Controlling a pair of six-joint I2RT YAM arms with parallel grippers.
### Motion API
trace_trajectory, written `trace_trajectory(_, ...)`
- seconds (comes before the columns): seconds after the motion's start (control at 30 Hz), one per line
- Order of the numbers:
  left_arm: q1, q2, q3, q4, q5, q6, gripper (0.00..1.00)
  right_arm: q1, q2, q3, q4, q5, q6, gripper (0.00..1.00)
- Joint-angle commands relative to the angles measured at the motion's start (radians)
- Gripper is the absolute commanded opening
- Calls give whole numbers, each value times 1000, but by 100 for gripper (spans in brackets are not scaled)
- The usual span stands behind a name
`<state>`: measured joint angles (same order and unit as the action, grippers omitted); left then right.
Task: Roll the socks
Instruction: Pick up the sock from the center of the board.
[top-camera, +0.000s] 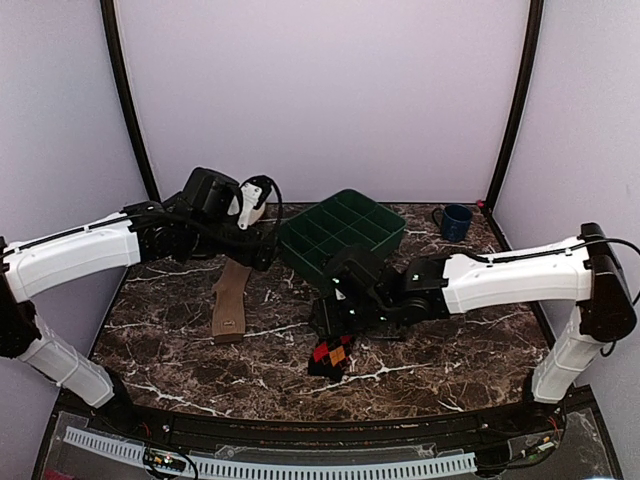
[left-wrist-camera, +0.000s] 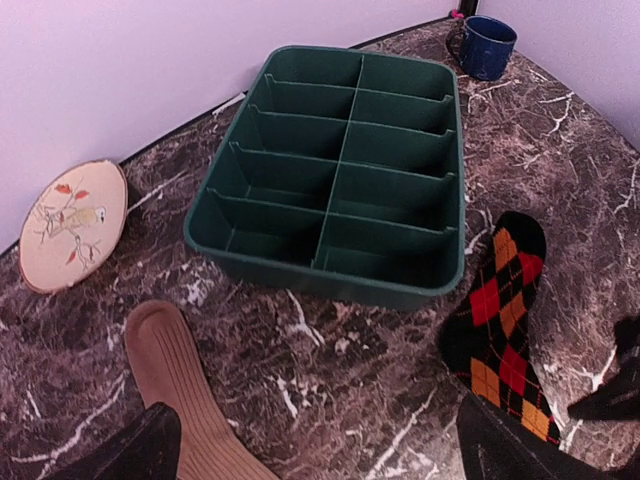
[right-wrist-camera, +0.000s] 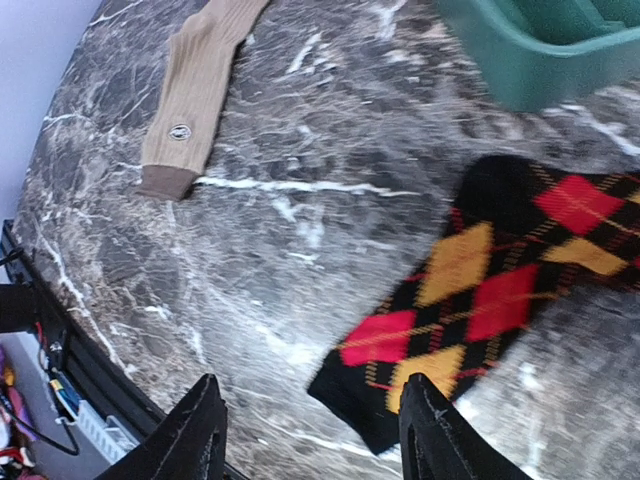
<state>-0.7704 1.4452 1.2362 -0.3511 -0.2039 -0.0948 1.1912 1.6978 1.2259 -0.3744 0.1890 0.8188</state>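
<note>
Left gripper (left-wrist-camera: 315, 425): fingers are held wide apart with nothing gripped; it is raised above the table, probably so that both socks can be seen.
Tan sock (left-wrist-camera: 180, 380): laid flat just ahead of one finger; ribbed knit, a long soft strip with a rounded toe.
Right gripper (right-wrist-camera: 312, 392): fingers are spread and empty, held above the cuff, likely for a first fold.
Argyle sock (right-wrist-camera: 480, 290): stretched flat ahead and to the right; black knit with red, orange and yellow diamonds, not yet rolled.
Marble table (right-wrist-camera: 250, 250): hard, smooth, white-veined.
</note>
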Motion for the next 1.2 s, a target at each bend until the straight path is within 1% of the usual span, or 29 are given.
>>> trace_trajectory(0.0,-30,-143,-96,-29,-20,-119,99,12,-115,-117,-26,167,-94,61)
trace_trajectory(0.07,-51,-185,-149,-25,-14,-130,99,19,-181,-163,-11,237,-120,67)
trace_trajectory(0.1,-64,-202,-175,-19,-13,-135,99,21,-213,-183,6,279,-128,71)
trace_trajectory(0.17,-90,-224,-227,-6,-7,-151,99,21,-276,-238,55,410,-96,94)
trace_trajectory(0.2,-104,-229,-254,0,-4,-166,99,20,-304,-263,76,479,-69,100)
trace_trajectory(0.27,-139,-228,-291,6,1,-197,99,17,-354,-312,115,586,-21,99)
trace_trajectory(0.3,-158,-221,-303,7,5,-212,99,5,-375,-333,160,580,-50,100)
trace_trajectory(0.37,-206,-196,-320,9,-7,-234,99,-28,-407,-372,268,499,-145,99)
trace_trajectory(0.4,-221,-181,-327,11,-7,-250,99,-44,-405,-377,284,479,-162,96)
trace_trajectory(0.43,-233,-164,-332,18,4,-267,99,-62,-390,-365,258,472,-154,93)
trace_trajectory(0.5,-263,-125,-331,24,17,-302,99,-117,-347,-314,157,455,-122,91)
trace_trajectory(0.53,-277,-105,-330,30,19,-316,99,-144,-325,-300,133,436,-119,88)
trace_trajectory(0.57,-287,-81,-328,40,26,-324,99,-171,-307,-292,127,402,-126,83)
trace_trajectory(0.6,-294,-57,-322,45,32,-333,99,-192,-292,-287,132,357,-137,74)
trace_trajectory(0.77,-305,50,-292,83,70,-373,98,-261,-212,-238,176,113,-211,12)
trace_trajectory(0.8,-305,67,-285,91,81,-379,98,-269,-193,-221,173,77,-222,4)
trace_trajectory(0.83,-306,84,-281,100,96,-384,97,-273,-175,-203,170,42,-231,0)
trace_trajectory(1.03,-312,156,-271,195,249,-370,96,-295,-96,-177,234,-174,-226,0)
trace_trajectory(1.17,-319,196,-262,217,271,-376,96,-314,-44,-211,343,-350,-205,0)
